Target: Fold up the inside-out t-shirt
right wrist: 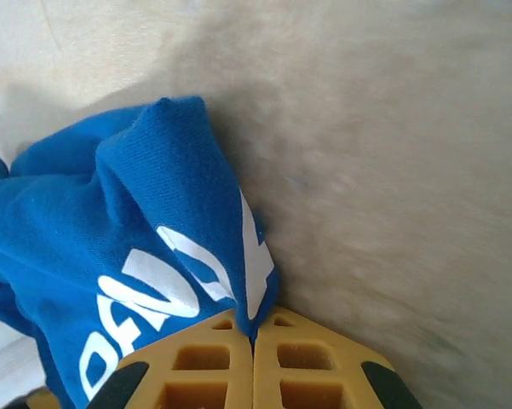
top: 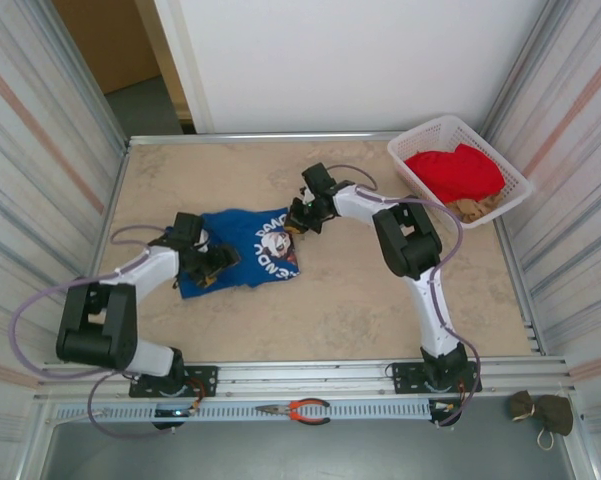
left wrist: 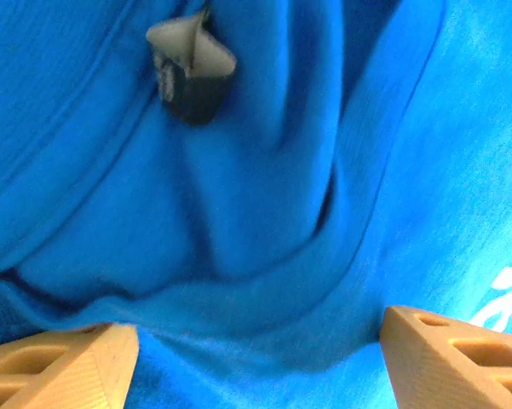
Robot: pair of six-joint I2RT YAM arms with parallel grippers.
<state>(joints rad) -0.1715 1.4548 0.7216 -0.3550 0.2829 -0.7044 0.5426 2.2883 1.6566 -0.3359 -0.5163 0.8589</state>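
The inside-out t-shirt [top: 242, 247], royal blue with white lettering, lies crumpled on the table left of centre. My right gripper [top: 302, 215] is at its right edge, shut on a corner of the printed cloth [right wrist: 254, 298]; the fabric is pinched between the yellow fingers [right wrist: 213, 358]. My left gripper [top: 208, 262] rests on the shirt's left part, open, its tan fingertips [left wrist: 64, 362] wide apart over a blue fold [left wrist: 238, 256] that lies between them without being clamped. A small neck label [left wrist: 192, 64] shows on the cloth.
A white basket [top: 417, 152] at the back right holds a red garment [top: 455, 172] and a tan cloth [top: 472, 209]. Metal rails border the table. Pliers [top: 295, 410] lie on the front rail, and a dark bundle [top: 542, 412] sits at the near right.
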